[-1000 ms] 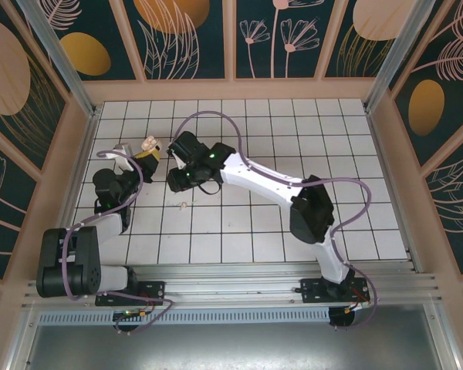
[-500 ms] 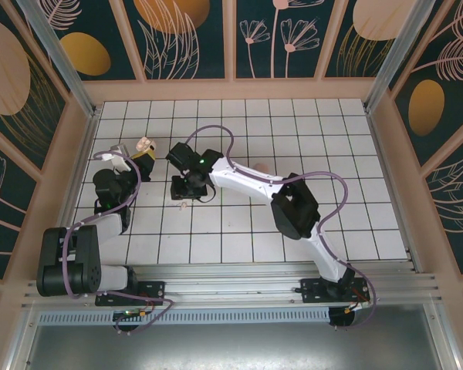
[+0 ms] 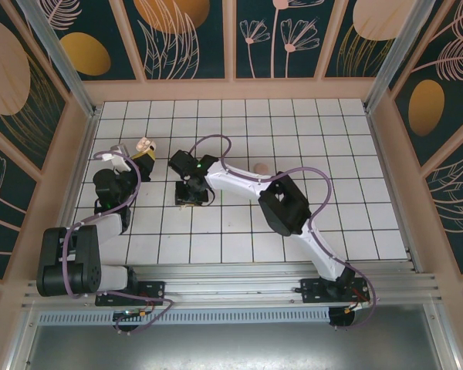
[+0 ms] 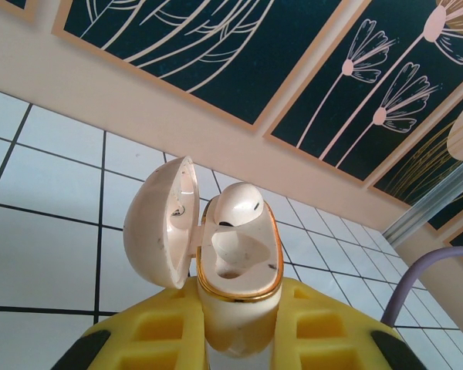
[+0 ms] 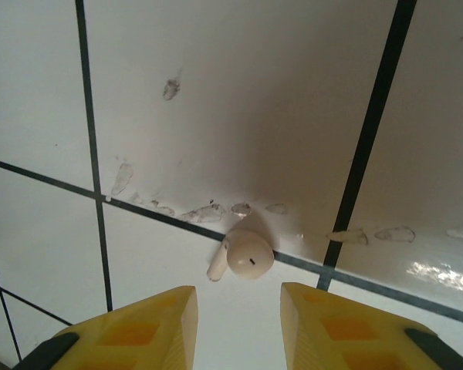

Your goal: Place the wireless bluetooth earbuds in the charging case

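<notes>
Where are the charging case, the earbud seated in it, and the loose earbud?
charging case [image 4: 243, 253], left wrist view, inside its open base.
seated earbud [image 4: 238, 206], left wrist view, its rounded head.
loose earbud [image 5: 251, 257], right wrist view, its rounded head.

1. White tiled floor [image 3: 293, 123] — dark grout lines, with pale smudges [image 5: 170, 89] on one tile.
2. Small salmon-pink disc [image 3: 260, 167] lying flat, mid-floor.
3. Walls: dark teal panels [image 3: 278, 35] with pale flower and leaf drawings.
4. Aluminium rail [image 3: 239, 289] along the near edge.

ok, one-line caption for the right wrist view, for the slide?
Right tool, jaws open, poised over the small whitish-pink stemmed earbud lying on the white tiled table.
</notes>
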Motion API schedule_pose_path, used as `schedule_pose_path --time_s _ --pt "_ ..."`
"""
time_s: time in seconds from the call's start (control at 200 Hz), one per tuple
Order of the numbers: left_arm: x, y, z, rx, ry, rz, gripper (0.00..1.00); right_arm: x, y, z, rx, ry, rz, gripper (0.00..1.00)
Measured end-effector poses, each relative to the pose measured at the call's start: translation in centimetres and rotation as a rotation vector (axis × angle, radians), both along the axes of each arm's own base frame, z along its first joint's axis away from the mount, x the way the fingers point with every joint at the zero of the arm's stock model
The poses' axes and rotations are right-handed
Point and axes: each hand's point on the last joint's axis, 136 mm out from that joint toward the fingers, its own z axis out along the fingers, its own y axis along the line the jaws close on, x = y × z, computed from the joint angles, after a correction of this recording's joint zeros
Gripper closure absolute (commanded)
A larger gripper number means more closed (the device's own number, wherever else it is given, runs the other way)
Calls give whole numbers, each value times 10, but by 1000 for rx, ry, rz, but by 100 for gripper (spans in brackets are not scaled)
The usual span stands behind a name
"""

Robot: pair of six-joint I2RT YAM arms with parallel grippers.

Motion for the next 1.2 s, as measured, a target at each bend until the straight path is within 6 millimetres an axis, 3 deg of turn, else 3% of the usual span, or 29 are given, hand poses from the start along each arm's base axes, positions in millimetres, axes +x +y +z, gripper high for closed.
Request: schedule_pose_path --time_s 0.325,0.936,1.201 --pt "1 0 -2 0 7 0 98 2 -1 -18 -10 28 -6 69" --pt "1 -1 -5 -1 16 -5 98 5 -3 -18 -3 11 16 77" --pt "0 -2 -9 -2 32 -13 98 -12 -49 -17 -78 15 81 78"
